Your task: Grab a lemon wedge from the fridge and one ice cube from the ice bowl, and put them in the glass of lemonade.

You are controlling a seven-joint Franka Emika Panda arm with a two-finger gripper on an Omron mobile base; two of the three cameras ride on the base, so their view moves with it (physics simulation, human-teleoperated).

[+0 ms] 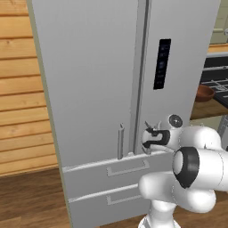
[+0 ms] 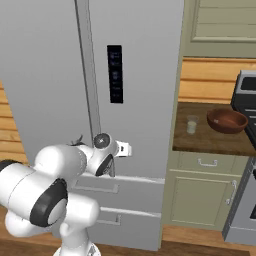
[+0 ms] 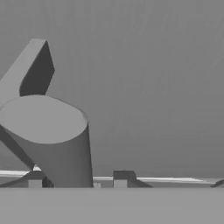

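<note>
From the left base view, the tall grey steel fridge point(image 1: 98, 89) has both doors closed, and the gripper point(image 1: 149, 136) sits low at the right door's bar handle point(image 1: 143, 84). Right base view: small clear glass of lemonade point(image 2: 192, 124) and reddish-brown ice bowl point(image 2: 227, 121) on the wooden counter point(image 2: 200, 140). Hand view: fingertips point(image 3: 120, 178) either side of the handle's end point(image 3: 48, 131), can't tell if they're actually squeezing it.

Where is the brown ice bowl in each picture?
Left base view: the ice bowl peeks in at the right edge, on the counter past the fridge.
Right base view: it sits on the counter at the right, beside the glass of lemonade.
Hand view: not in it.
Shared landmark: the fridge's black dispenser panel.
</note>
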